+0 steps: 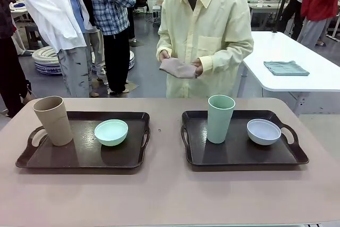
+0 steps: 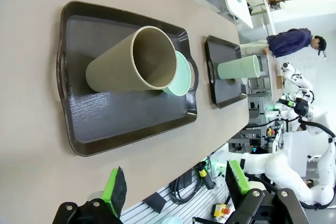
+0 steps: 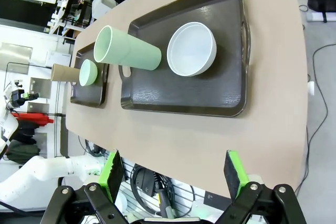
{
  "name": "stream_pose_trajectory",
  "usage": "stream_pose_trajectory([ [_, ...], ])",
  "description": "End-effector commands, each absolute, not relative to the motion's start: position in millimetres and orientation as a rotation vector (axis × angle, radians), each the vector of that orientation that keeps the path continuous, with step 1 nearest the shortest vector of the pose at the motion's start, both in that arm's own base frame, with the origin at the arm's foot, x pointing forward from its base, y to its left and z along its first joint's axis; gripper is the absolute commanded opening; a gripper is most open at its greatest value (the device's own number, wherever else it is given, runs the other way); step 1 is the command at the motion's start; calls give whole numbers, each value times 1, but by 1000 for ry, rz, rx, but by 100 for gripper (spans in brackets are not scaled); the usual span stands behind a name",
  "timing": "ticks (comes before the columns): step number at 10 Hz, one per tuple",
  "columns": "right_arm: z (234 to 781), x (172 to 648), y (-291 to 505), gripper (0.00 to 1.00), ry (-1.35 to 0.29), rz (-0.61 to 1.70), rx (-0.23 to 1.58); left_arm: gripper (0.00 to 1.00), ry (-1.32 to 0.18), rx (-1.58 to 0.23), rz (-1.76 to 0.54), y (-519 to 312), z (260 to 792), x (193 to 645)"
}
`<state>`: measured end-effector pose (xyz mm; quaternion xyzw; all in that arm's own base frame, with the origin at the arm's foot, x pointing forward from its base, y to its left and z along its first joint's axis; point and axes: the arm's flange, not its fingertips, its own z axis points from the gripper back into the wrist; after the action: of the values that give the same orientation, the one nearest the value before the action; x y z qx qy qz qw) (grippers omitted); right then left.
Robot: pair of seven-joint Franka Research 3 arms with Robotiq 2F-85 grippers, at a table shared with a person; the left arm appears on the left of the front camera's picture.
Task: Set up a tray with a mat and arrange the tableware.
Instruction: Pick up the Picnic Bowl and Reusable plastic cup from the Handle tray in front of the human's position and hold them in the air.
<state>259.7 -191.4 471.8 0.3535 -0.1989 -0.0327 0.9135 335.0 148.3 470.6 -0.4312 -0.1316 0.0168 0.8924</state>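
Fingers first: our left fingers (image 2: pixel 116 190) stand spread wide with nothing between them, hanging off the near edge of the worktop (image 1: pixel 164 190). Our right fingers (image 3: pixel 112 169) are just as wide and just as bare at that same edge. Moving onto the worktop, on its left half we've got the left tray (image 1: pixel 79 155), with the tan cup (image 1: pixel 53 120) upright and the mint green bowl (image 1: pixel 111 132) just beside it. On the worktop's right half sits the right tray (image 1: pixel 234 150), carrying the pale green cup (image 1: pixel 220 119) upright and the greyish white bowl (image 1: pixel 263 131). Beyond the worktop's far edge, the person (image 1: pixel 207 30) stands holding a folded cloth (image 1: pixel 178 68) in both hands.
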Motion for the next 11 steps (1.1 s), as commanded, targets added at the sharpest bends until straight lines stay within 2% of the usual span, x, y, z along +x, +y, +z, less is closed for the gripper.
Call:
stream_pose_trajectory([
  [1,471,261,-193,100,-423,-51,748,100,-276,-913,39,149,471,335],
  [11,471,261,-193,100,-423,-51,748,100,-276,-913,39,149,471,335],
])
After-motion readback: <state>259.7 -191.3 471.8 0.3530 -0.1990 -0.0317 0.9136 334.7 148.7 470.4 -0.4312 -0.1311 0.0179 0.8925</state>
